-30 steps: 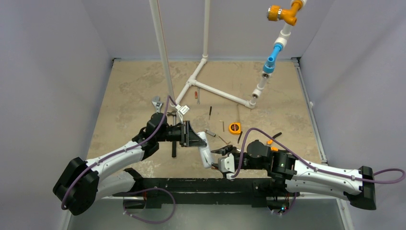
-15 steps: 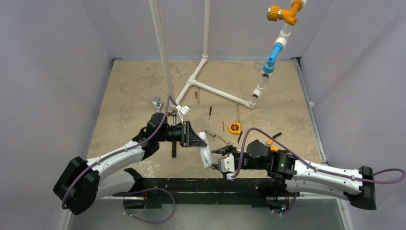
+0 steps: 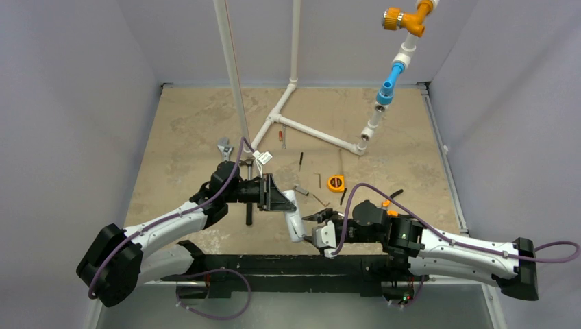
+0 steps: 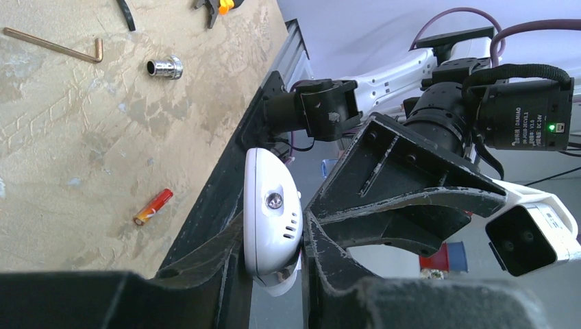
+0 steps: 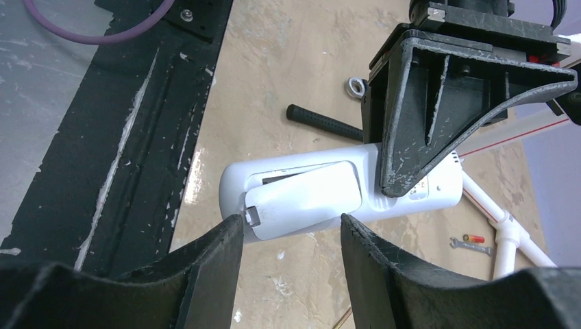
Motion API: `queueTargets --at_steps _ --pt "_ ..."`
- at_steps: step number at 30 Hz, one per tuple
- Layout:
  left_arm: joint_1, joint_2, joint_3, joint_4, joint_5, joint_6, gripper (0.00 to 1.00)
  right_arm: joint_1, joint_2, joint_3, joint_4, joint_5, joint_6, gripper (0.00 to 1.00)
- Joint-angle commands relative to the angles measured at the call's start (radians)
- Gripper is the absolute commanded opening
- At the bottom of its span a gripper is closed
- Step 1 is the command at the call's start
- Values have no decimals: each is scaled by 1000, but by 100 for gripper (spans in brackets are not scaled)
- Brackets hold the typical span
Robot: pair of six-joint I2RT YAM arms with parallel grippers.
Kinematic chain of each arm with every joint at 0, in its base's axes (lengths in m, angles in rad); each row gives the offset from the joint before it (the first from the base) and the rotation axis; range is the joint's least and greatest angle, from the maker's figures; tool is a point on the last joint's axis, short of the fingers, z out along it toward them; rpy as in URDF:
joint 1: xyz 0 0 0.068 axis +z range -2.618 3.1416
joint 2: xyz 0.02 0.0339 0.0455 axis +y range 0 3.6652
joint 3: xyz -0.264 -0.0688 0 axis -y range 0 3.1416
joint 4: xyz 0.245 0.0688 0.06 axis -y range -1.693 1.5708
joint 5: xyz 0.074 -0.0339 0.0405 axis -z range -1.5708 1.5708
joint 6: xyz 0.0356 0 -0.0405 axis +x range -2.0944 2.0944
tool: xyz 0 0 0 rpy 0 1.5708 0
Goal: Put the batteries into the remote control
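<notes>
My left gripper (image 4: 274, 264) is shut on the remote control (image 4: 270, 212), holding the slim white handset just above the table's near edge. In the right wrist view the remote control (image 5: 411, 188) shows its plain back. Its battery cover (image 5: 305, 202) sits askew over the recess, one end lifted. My right gripper (image 5: 291, 229) is open, with its fingertips (image 5: 229, 236) either side of the cover's lower edge. One orange-red battery (image 4: 153, 207) lies on the tan table beside the black rail. From above, the two grippers (image 3: 316, 223) meet at the remote control (image 3: 294, 221).
A black rail (image 3: 274, 264) runs along the near edge. An orange tape measure (image 3: 336, 183), a hex key (image 4: 55, 46), a metal fitting (image 4: 165, 66), a black bar (image 3: 249, 214) and a wrench (image 3: 224, 147) lie on the table. A white pipe frame (image 3: 308, 130) stands behind.
</notes>
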Motion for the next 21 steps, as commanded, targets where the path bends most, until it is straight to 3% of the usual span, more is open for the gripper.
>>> queueTargets --at_steps 1,12,21 --pt "-8 0 14 69 25 -11 0 -6 -14 22 -3 -11 1 53" --pt "-9 1 12 69 23 -12 0 -6 -43 10 33 29 31 55" --pt "-8 -2 12 72 23 -15 0 -6 -88 4 10 -42 84 69"
